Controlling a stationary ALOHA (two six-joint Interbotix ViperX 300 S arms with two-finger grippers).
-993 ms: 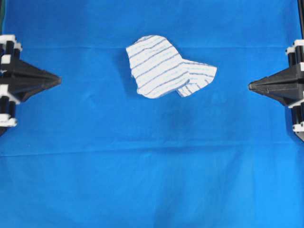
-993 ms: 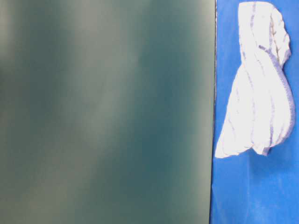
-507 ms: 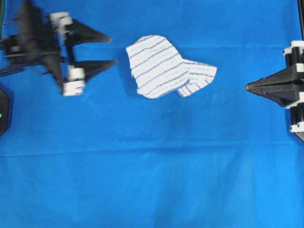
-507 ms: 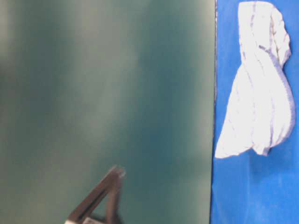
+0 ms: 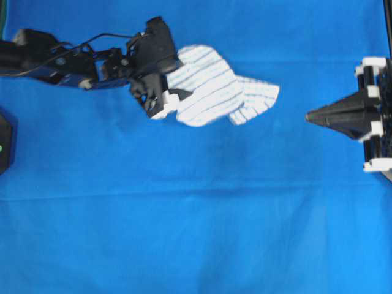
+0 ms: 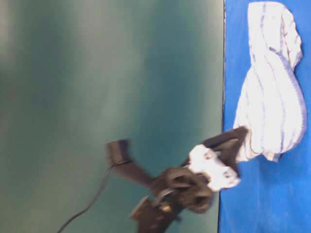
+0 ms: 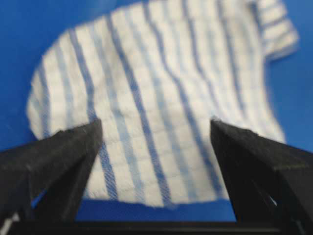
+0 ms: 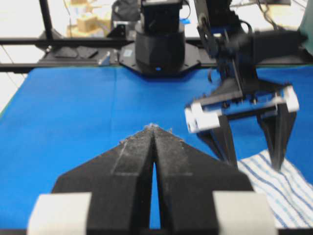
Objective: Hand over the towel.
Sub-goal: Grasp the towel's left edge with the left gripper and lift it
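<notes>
Blue cloth (image 5: 196, 233) over bench; towel (image 5: 214, 92) crumpled toward twelve o'clock. Left gripper (image 7: 155, 128) spread wide over its nine o'clock edge, grasping nothing. Right gripper (image 5: 309, 116) clenched, empty, at three o'clock. Risk: pinching cloth underneath too.

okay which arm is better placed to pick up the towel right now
Left. Its tool is open, poised at the towel. The right tool is shut and sits well off to the side.
</notes>
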